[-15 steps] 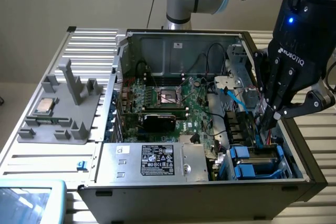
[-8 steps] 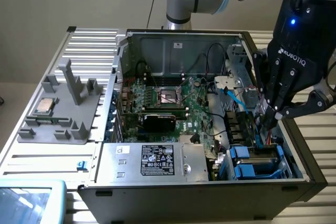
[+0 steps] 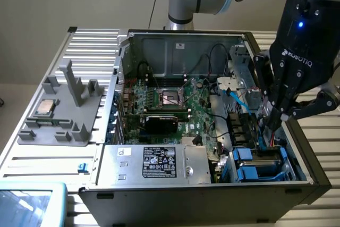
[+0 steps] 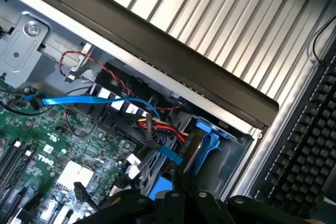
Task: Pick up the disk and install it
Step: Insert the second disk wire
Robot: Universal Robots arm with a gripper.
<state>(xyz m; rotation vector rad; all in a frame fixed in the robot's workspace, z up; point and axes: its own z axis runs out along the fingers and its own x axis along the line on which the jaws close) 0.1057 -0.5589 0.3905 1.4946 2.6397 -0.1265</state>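
The disk (image 3: 258, 164) lies in the drive bay at the near corner of the open computer case (image 3: 180, 38), toward the exterior view's right. Its bright blue carrier tabs and a strip of dark grey top show there. In the wrist view the blue carrier (image 4: 210, 139) stands beside red, yellow and black wires. My gripper (image 3: 278, 114) hangs inside the case just above and behind the bay, shut, with nothing visible between its fingers. The dark fingertips (image 4: 178, 199) press together close to the carrier.
A blue flat cable (image 3: 239, 99) crosses the green motherboard (image 3: 170, 104) near my fingers. A silver box with a black label (image 3: 159, 163) fills the case's front. A grey fixture holding a small silver chip (image 3: 45, 107) sits on the slatted table. A black keyboard (image 4: 310, 145) lies outside the case.
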